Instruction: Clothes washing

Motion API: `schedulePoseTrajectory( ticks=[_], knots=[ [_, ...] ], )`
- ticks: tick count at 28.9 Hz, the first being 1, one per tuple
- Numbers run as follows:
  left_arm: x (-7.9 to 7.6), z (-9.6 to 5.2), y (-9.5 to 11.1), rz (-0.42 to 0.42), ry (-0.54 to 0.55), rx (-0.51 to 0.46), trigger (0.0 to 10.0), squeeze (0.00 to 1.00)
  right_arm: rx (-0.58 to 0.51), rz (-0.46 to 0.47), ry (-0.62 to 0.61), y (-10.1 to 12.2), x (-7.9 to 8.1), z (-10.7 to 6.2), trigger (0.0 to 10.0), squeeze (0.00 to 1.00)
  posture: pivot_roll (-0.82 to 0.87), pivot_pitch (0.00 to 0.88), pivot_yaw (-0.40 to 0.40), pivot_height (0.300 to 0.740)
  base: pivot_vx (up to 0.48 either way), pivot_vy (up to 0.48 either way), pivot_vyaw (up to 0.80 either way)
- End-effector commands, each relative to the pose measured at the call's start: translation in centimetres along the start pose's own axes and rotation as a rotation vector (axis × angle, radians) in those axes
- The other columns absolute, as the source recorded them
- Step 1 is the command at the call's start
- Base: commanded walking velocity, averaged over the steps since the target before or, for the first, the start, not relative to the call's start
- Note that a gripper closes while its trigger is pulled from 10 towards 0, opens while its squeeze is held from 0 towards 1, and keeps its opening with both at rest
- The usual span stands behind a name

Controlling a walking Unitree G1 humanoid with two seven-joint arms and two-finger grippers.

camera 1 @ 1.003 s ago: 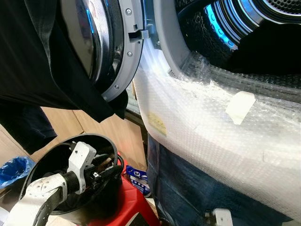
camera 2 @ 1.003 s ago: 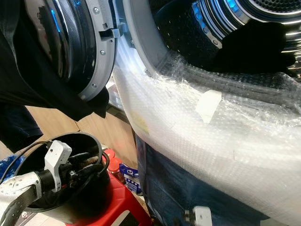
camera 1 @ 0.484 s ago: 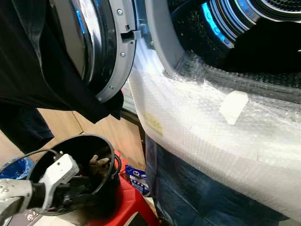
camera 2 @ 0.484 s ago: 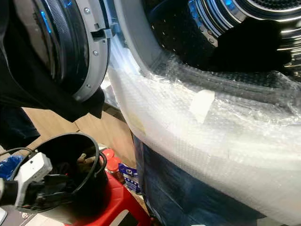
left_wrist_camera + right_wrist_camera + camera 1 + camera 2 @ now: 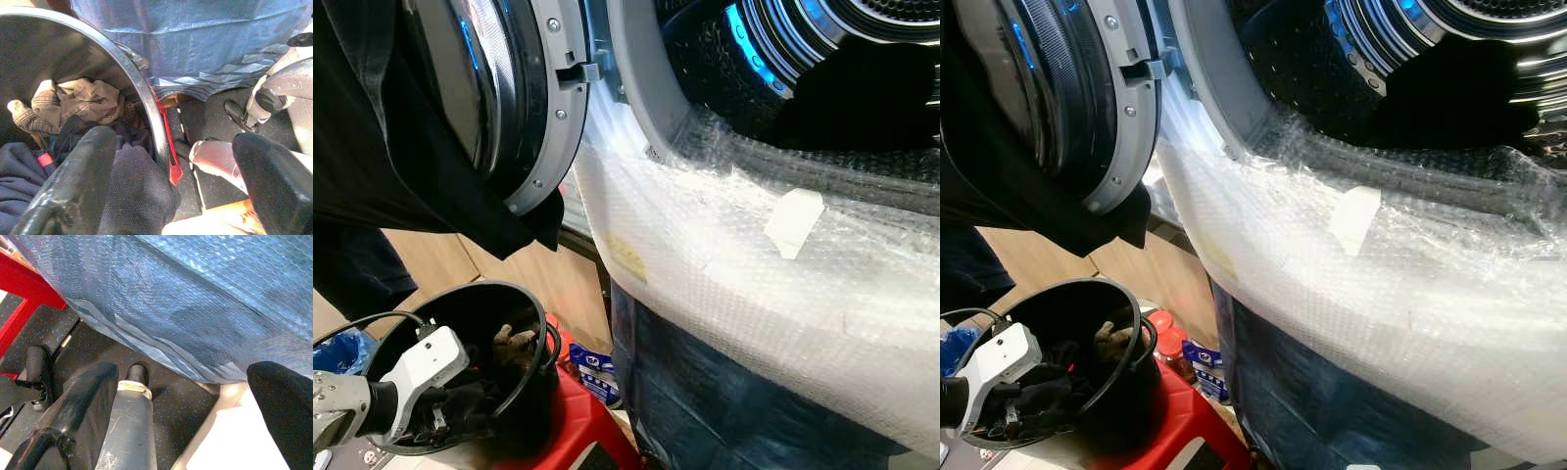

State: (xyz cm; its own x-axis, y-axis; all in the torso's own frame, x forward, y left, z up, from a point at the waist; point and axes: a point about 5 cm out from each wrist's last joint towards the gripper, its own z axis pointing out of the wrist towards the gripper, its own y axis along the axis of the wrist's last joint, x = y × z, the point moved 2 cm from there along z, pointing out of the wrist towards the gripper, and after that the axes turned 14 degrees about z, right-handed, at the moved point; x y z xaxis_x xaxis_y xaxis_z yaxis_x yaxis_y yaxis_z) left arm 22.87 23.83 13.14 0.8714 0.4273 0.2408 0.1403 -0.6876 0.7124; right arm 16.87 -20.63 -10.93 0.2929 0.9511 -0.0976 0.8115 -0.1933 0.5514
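The left tool (image 5: 166, 196) is at the rim of the round black bucket (image 5: 533, 299), fingers spread, one over dark knit cloth (image 5: 132, 191).

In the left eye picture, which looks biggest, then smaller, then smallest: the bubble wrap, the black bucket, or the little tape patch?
1. bubble wrap
2. black bucket
3. tape patch

The bucket sits lower and at a different distance, so true sizes may differ.

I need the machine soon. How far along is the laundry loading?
Done: the washer door stands open, a dark garment hangs over it, and something dark already lies in the drum. In hand: the left gripper is at the black bucket, fingers open astride its rim, one touching dark cloth. Left: a tan garment and more dark clothes remain in the bucket.
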Motion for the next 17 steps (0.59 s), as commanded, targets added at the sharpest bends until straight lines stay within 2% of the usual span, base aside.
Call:
schedulePoseTrajectory(
  ticks=[1,4,8,11,14,15,16,17],
  knots=[
    [0.3,-0.7,-0.4,0.016,-0.01,0.055,10.0,1.0,0.011,0.003,0.011,-0.2,0.6,-0.1,10.0,0.0,0.13,0.093,0.116,0.74,0.0,0.0,0.0],
    [0.3,-1.0,-0.8,0.035,-0.018,0.098,10.0,1.0,0.011,0.002,0.019,-0.1,0.8,-0.1,10.0,0.0,0.13,0.09,0.116,0.74,0.0,0.0,0.0],
    [1.0,-1.5,-2.1,0.099,0.012,0.229,10.0,1.0,0.024,-0.019,0.037,-0.4,1.3,-0.1,10.0,0.0,0.13,0.088,0.119,0.74,0.0,0.0,0.0],
    [1.2,-1.5,-2.3,0.113,0.018,0.248,10.0,1.0,0.022,-0.015,0.037,-0.4,1.3,-0.1,10.0,0.0,0.13,0.088,0.12,0.74,0.0,0.0,0.0],
    [1.3,-1.1,-3.4,0.153,0.017,0.314,10.0,1.0,0.021,-0.001,0.041,-0.4,1.4,-0.1,10.0,0.0,0.13,0.089,0.122,0.74,0.0,0.0,0.0],
    [1.3,-1.1,-3.8,0.161,0.021,0.339,10.0,0.87,0.021,-0.004,0.042,-0.4,1.5,-0.1,10.0,0.0,0.13,0.089,0.122,0.74,0.0,0.0,0.0],
    [1.4,-1.0,-4.3,0.176,0.028,0.368,10.0,0.53,0.022,-0.006,0.044,-0.4,1.5,-0.1,10.0,0.0,0.13,0.089,0.122,0.74,0.0,0.0,0.0],
    [1.5,-1.1,-4.7,0.189,0.033,0.402,10.0,0.0,0.023,-0.006,0.047,-0.4,1.5,-0.1,10.0,0.0,0.13,0.089,0.122,0.74,0.0,0.0,0.0]
  ],
)
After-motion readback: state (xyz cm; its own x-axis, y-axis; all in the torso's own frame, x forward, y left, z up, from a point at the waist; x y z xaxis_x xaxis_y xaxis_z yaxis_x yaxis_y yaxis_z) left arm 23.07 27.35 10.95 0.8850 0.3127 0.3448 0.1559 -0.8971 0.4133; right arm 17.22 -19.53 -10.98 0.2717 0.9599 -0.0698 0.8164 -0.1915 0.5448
